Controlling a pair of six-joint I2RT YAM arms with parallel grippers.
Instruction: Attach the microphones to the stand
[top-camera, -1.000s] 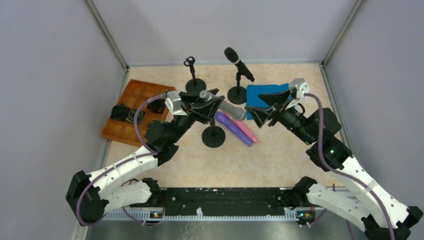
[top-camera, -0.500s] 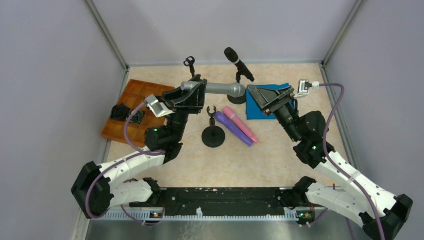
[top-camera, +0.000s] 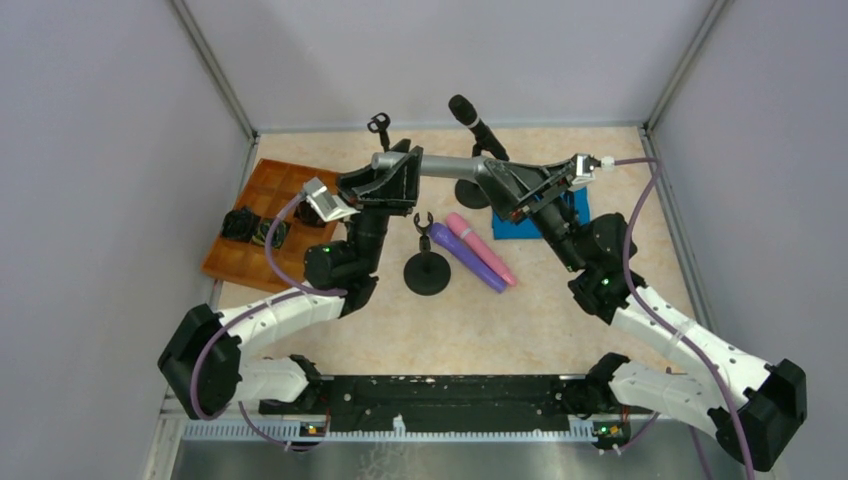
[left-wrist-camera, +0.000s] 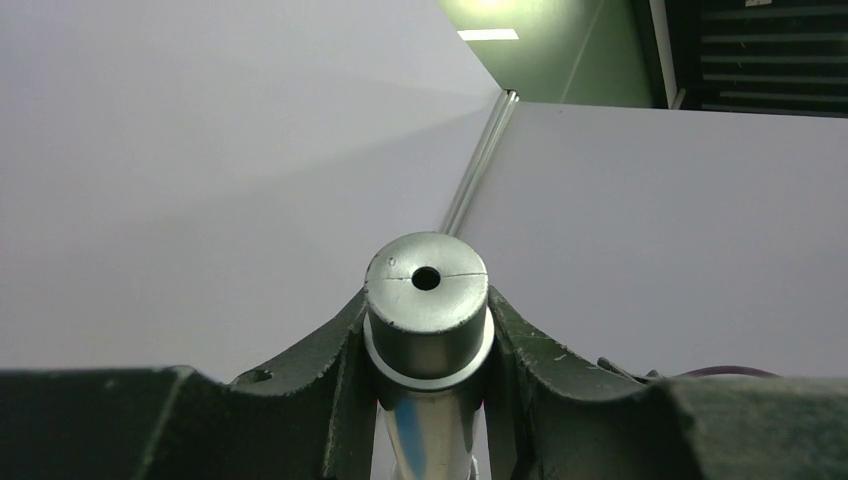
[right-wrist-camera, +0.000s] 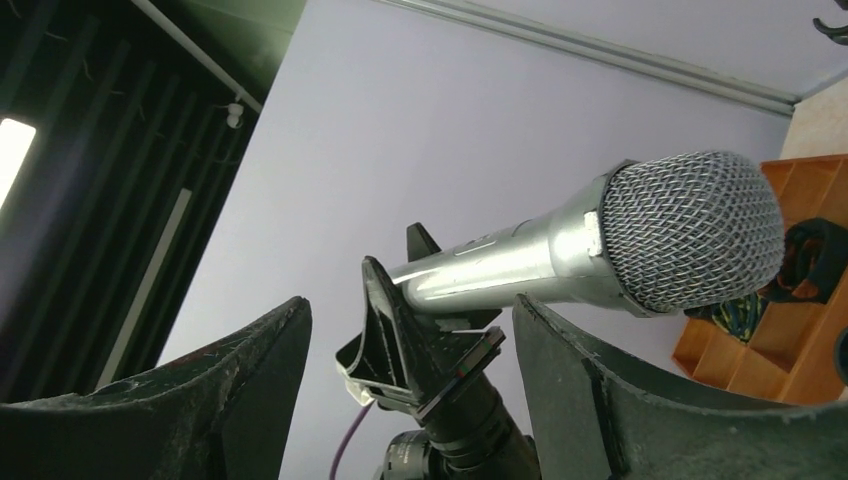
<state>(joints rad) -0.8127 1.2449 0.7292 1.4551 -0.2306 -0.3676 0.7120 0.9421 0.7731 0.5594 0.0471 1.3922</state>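
Left hand (top-camera: 398, 170) clamped on tail end of silver-grey microphone (top-camera: 445, 168), held level over tabletop (top-camera: 560, 310). Right hand (top-camera: 508, 183) spread wide at mesh head end, can't tell if touching.

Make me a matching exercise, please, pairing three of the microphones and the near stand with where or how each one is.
1. silver mic
2. black mic
3. pink mic
4. near stand

A. clip empty
B. lying beside the purple mic
C. held in the left claw
D. clipped in a far stand

Pairs: 1-C, 2-D, 3-B, 4-A
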